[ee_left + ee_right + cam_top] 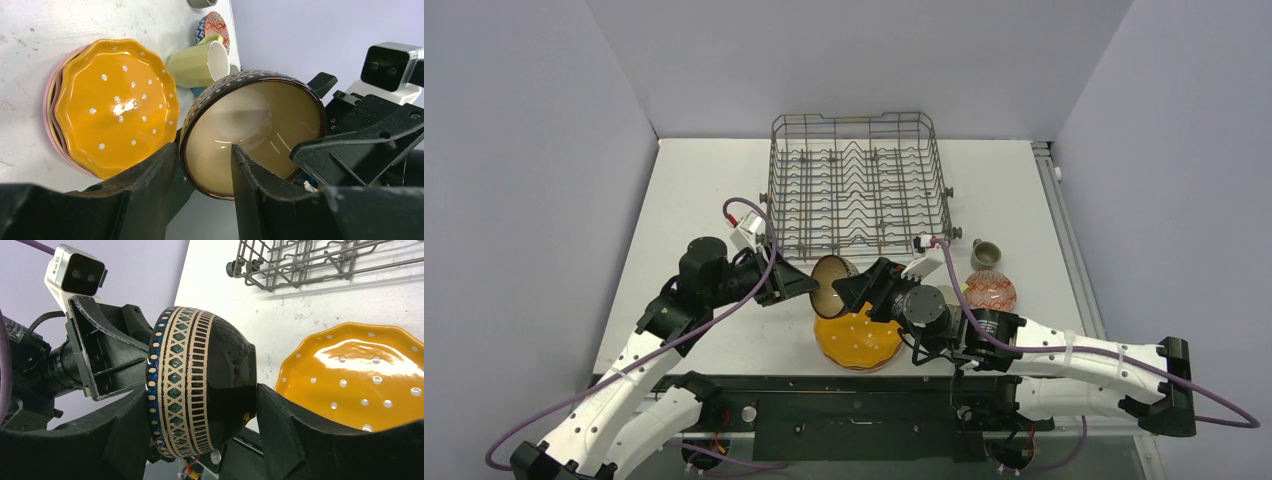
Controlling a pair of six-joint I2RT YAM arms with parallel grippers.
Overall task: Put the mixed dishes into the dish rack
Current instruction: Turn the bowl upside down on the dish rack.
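Aloft on its side, the dark brown bowl [829, 283] — just in front of the near wall of the dish rack [854, 245], above the tabletop [694, 200], mouth turned toward the left arm. Clamped by the right fingers [295, 425], one pad against the base, the other at the rim side. By contrast, the left fingers [155, 185] parted astride the rim, one outside, one inside the hollow, with visible space to the inner wall; no pinch there by the look of it.

Likeliest trouble from here: a slip out of the right-hand clamp. Cause, as judged: glossy glaze, a curved base, and only two small contact patches for the whole weight. Directly beneath, the orange plate [859, 338] on top of the plate stack [50, 115] — a drop there probably meaning a chip or a skidding pile. Second risk: a snag on pulling the left side away, the inside finger catching the rim and twisting the bowl in the other grip. Third: a knock against the near wall of the rack on the way in, with so little room between the two.

Around: a pale-yellow mug [197, 64] lying on its side just past the stack; a patterned bowl [991, 290] and a grey mug [985, 253] further right, near the rack's right corner. Rack itself bare of dishes, tines free. In the way of any lift: only the left arm's own wrist, close against the mouth of the bowl.
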